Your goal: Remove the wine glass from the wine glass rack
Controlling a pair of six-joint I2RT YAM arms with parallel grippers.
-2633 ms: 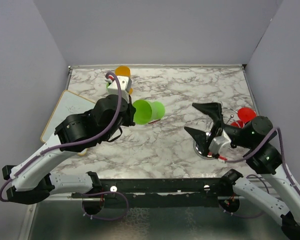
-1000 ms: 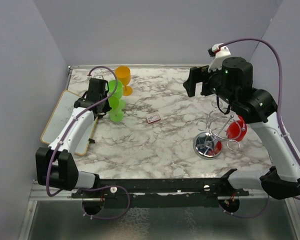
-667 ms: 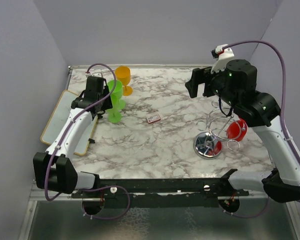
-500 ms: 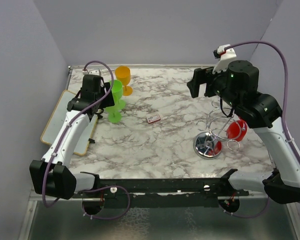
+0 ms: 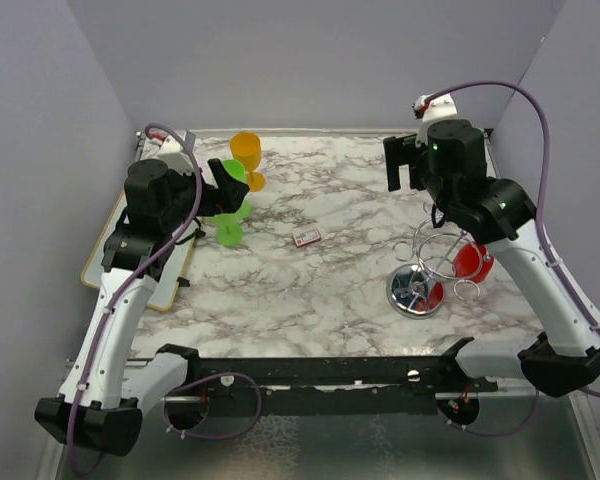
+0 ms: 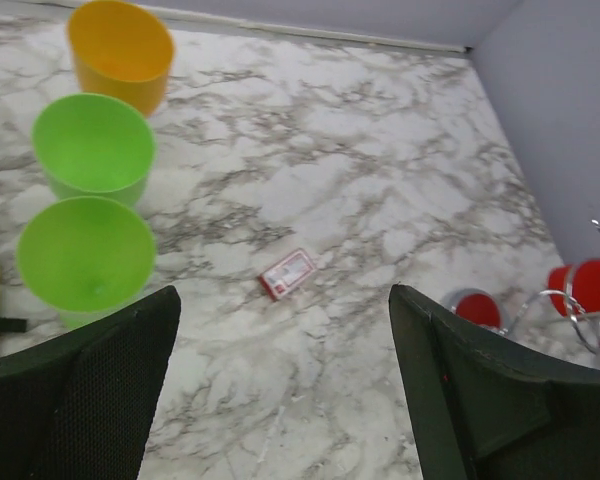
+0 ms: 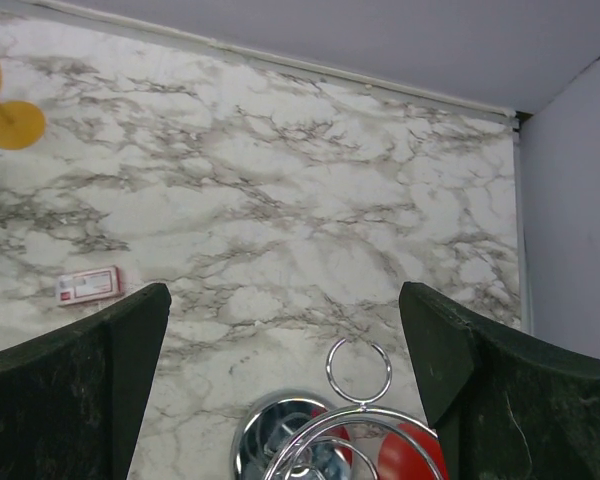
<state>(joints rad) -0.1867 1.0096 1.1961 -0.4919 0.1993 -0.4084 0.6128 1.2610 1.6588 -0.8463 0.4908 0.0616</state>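
A red wine glass (image 5: 472,260) hangs upside down on the chrome wine glass rack (image 5: 432,262) at the right of the marble table. The right wrist view shows the rack's top ring (image 7: 358,370), its shiny base (image 7: 280,440) and the red bowl (image 7: 412,458). My right gripper (image 5: 405,165) hovers high behind the rack, open and empty (image 7: 285,295). Over at the left, my left gripper (image 5: 220,190) is also open and empty (image 6: 283,330), raised beside two green glasses (image 6: 93,145) (image 6: 85,255) that stand upright. The red glass (image 6: 585,285) shows far right in that view.
An orange glass (image 5: 245,150) stands behind the green ones. A small red and white card (image 5: 305,237) lies mid-table. A white board with a wooden edge (image 5: 168,278) lies at the left, partly under my left arm. Grey walls close in the left, back and right.
My left gripper has opened, let go of a green glass now standing on the table, and moved back to the left. The right arm moved back behind the rack.
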